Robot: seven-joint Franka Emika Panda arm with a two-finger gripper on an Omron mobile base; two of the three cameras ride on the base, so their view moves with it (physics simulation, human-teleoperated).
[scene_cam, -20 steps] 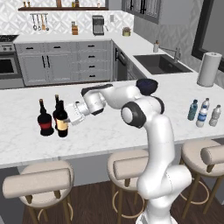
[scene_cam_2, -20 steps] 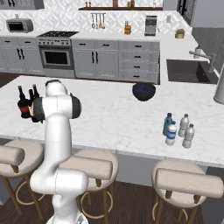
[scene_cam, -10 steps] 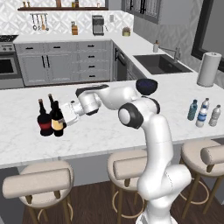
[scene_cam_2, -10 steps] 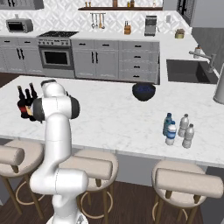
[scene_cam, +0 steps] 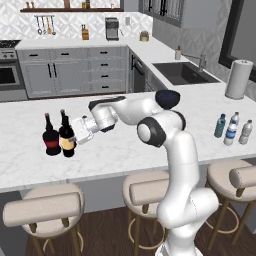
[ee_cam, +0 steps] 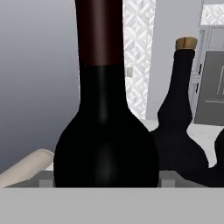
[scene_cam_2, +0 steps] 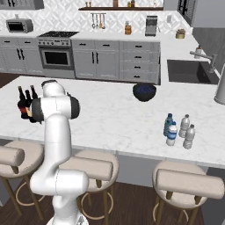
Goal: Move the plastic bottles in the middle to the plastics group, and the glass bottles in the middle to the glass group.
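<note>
Gripper [scene_cam: 76, 134]: clamped on wine bottle [scene_cam: 66, 136].
Place: red-label bottle [scene_cam: 50, 138] at 9 o'clock, close beside.
Release: bottle to be set flat and upright; jaws to be opened slowly.

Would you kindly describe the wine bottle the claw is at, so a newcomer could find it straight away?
Start at the long white marble island counter and go to its left end, where dark glass bottles stand together. The slim dark wine bottle is the one nearest the claw; it alone has a yellow-tan label, while its rounder neighbour wears red.
</note>
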